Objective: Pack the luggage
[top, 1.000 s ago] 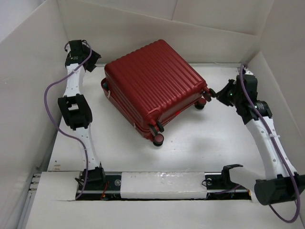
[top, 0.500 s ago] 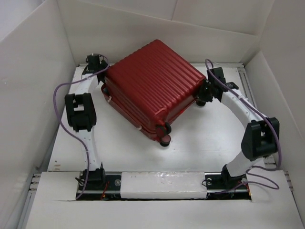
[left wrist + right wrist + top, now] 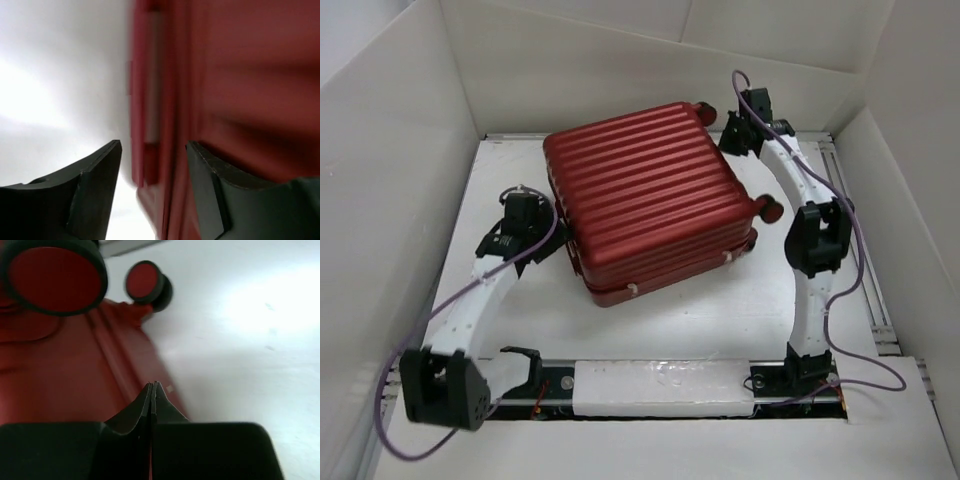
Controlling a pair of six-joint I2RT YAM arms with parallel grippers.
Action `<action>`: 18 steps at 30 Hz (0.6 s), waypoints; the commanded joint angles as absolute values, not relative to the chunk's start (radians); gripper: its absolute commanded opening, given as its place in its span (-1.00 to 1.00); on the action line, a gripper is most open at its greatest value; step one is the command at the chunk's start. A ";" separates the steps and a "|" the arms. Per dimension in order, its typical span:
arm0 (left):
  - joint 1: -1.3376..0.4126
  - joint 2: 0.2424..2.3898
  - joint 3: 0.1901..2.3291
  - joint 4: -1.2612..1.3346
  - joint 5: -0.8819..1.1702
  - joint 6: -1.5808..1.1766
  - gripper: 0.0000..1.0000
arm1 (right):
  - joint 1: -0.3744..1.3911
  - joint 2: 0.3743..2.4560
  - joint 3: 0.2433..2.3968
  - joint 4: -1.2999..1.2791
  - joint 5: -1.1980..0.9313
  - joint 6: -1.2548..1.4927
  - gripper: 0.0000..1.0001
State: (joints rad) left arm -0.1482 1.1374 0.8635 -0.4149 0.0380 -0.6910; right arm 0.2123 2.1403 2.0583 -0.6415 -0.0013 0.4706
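1. A large dark red hard-shell luggage (image 3: 655,200) case lies flat and closed in the middle of a white worktop (image 3: 720,310), ribbed shell facing up. It is the biggest thing in view, turned at a slight angle to the worktop's edges.
2. White walls (image 3: 380,150) stand around the worktop on the left, far and right sides.
3. Two wheels (image 3: 770,208) show along the case's right side, one near its far corner and one near its nearer corner. In the right wrist view the wheels (image 3: 52,275) have red hubs ringed by dark tyres.
4. The left arm curves in from the near left. The left hand (image 3: 552,238) is at the case's left side, by its nearer left corner.
5. In the left wrist view the left hand (image 3: 155,145) is released, its two dark fingers partly open. The case's blurred red edge fills the gap between them and the right half of that view. Whether either finger touches the shell cannot be told.
6. The right arm reaches up the right side of the worktop. The right hand (image 3: 728,135) sits by the case's far right corner, just beside the far wheel.
7. In the right wrist view the right hand (image 3: 152,385) is clenched, fingers pressed flat together with nothing between them. The tips point at the red shell just below the wheels; contact cannot be told.
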 commanded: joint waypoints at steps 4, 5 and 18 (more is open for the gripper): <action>-0.238 0.864 1.136 -0.537 0.045 -0.709 0.14 | 0.302 2.227 2.622 -0.733 -0.478 0.529 -0.87; -0.238 0.864 1.169 -0.575 0.016 -0.700 0.14 | 0.285 2.227 2.655 -0.745 -0.488 0.529 -0.79; -0.238 0.935 1.161 -0.518 0.006 -0.664 -0.34 | 0.157 1.255 1.545 -0.632 -0.042 0.508 -1.00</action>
